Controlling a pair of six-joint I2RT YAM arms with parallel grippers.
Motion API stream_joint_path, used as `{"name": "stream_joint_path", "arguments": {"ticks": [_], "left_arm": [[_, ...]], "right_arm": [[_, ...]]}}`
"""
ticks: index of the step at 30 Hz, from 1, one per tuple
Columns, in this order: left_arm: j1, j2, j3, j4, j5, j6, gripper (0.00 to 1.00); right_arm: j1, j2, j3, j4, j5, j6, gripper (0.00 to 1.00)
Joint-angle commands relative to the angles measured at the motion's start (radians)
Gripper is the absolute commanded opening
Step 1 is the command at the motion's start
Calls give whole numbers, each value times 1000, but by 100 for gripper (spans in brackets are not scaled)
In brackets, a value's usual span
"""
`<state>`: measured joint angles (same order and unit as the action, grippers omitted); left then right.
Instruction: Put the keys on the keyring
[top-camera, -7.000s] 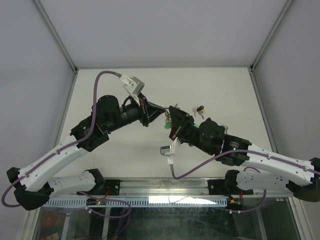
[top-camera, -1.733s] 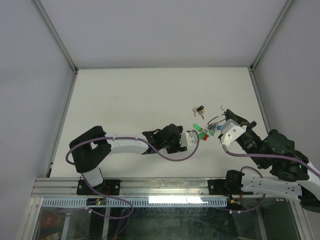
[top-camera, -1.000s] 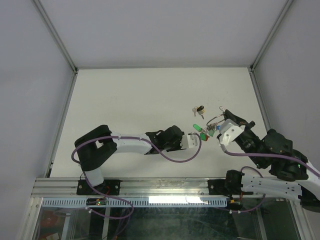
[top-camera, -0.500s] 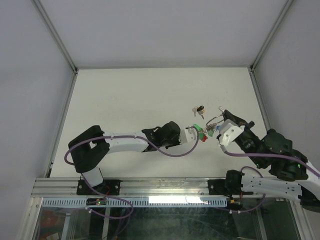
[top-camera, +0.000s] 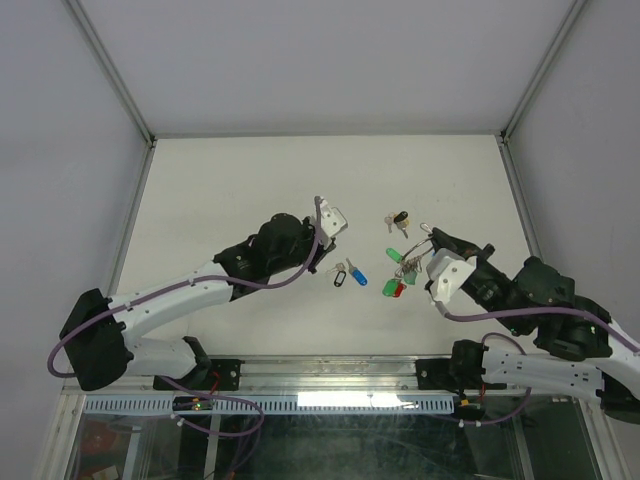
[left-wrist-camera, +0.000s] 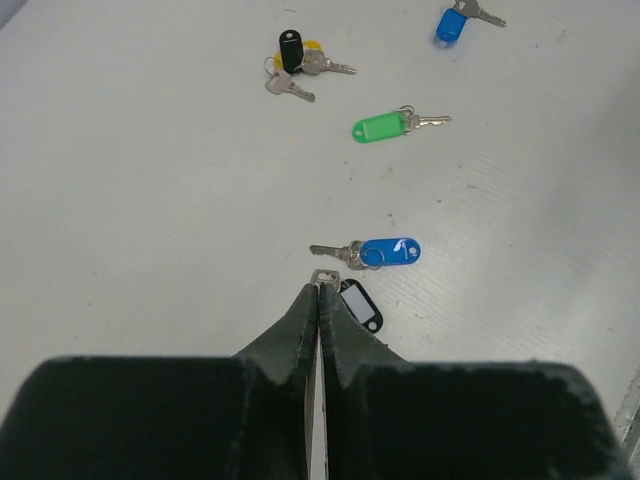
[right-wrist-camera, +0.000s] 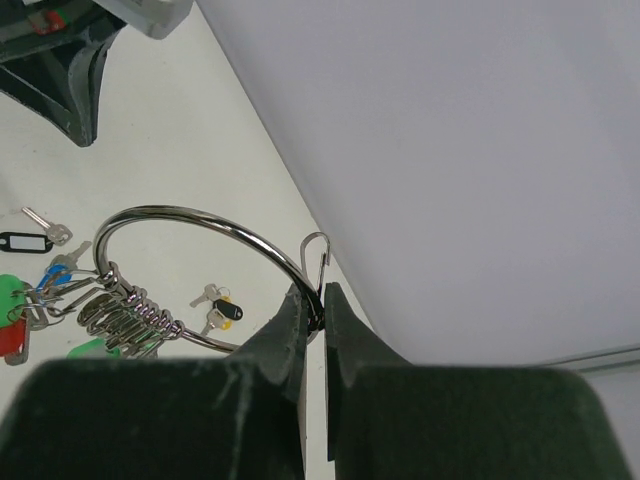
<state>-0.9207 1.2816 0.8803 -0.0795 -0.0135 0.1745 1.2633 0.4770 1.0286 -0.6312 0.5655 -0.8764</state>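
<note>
My right gripper (top-camera: 425, 243) (right-wrist-camera: 313, 300) is shut on the thin silver keyring (right-wrist-camera: 170, 209) and holds it up. Green-capped (top-camera: 393, 254) and red-capped (top-camera: 396, 291) keys dangle from its clips. A black-tagged key (left-wrist-camera: 362, 306) (top-camera: 340, 275) and a blue-capped key (left-wrist-camera: 390, 252) (top-camera: 358, 279) lie loose on the table. A green-capped key (left-wrist-camera: 382, 127) lies further out. My left gripper (left-wrist-camera: 320, 290) (top-camera: 325, 250) is shut and empty. It hovers well above the table near the black-tagged key, whose silver head shows past the fingertips and whose blade is hidden.
A small black-and-yellow key bunch (left-wrist-camera: 292, 58) (top-camera: 399, 219) lies beyond the loose keys, near the ring. Another blue-capped key (left-wrist-camera: 450, 24) shows at the far edge of the left wrist view. Grey enclosure walls (top-camera: 560, 90) bound the white table (top-camera: 250, 180).
My left arm has pulled back left from the ring and risen. The blue-capped and black-tagged keys now lie on the table between the arms. My right gripper still holds the ring, shifted slightly left.
</note>
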Motion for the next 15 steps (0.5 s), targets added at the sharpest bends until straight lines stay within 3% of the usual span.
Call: {"name": "stream_joint_path", "arguments": {"ticks": [1, 9, 15], "left_arm": [[12, -3, -32, 25, 31, -90, 0], [17, 195, 54, 6, 39, -221, 37], [20, 311, 145, -52, -3, -514, 34]], "right_arm": [[5, 31, 31, 52, -24, 3, 0], [5, 42, 44, 46, 9, 22, 0], [7, 46, 40, 63, 47, 57, 0]]}}
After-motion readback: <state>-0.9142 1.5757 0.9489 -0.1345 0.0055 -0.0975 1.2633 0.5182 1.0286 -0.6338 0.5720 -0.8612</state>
